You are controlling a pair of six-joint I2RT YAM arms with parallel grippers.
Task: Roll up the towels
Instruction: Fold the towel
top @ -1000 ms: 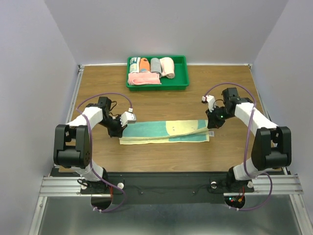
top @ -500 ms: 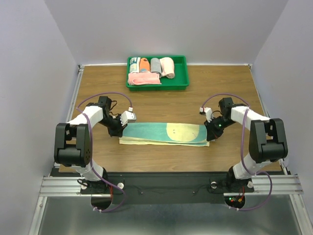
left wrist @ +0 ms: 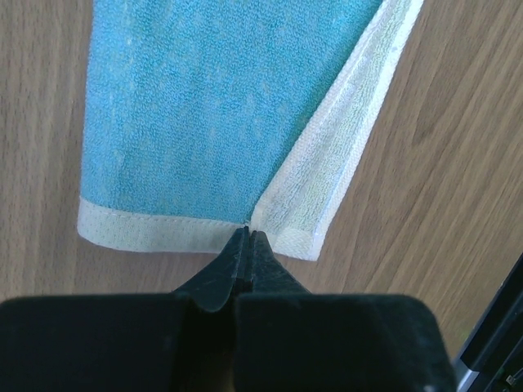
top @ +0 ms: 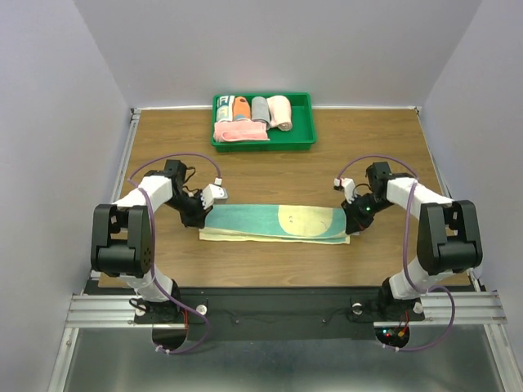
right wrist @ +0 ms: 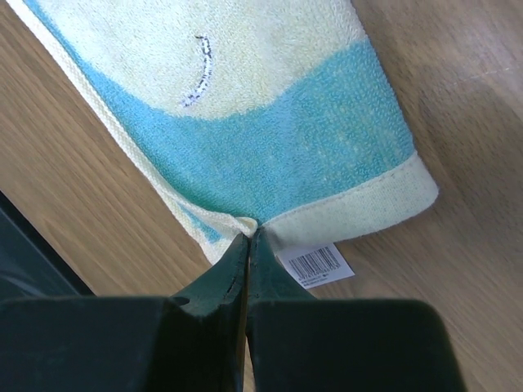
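Note:
The teal towel (top: 274, 222) with pale yellow edges lies flat on the wooden table, folded lengthwise into a long strip. My left gripper (top: 203, 216) is shut on the strip's left end. In the left wrist view its fingertips (left wrist: 248, 238) pinch the hem where the two layers of the towel (left wrist: 212, 106) meet. My right gripper (top: 352, 220) is shut on the right end. In the right wrist view its tips (right wrist: 249, 234) nip the bunched corner of the towel (right wrist: 286, 139). A pale peach-pink towel roll (top: 279, 112) lies in the tray.
A green tray (top: 310, 124) at the back of the table holds several rolled towels and a flat coral-pink cloth (top: 239, 132). A white barcode label (right wrist: 315, 265) sticks out under the towel's right end. Grey walls close in both sides of the table.
The right gripper has come down and nearer with the towel's upper layer. The raised yellow edge now lies flat on the strip. The left arm has stayed put.

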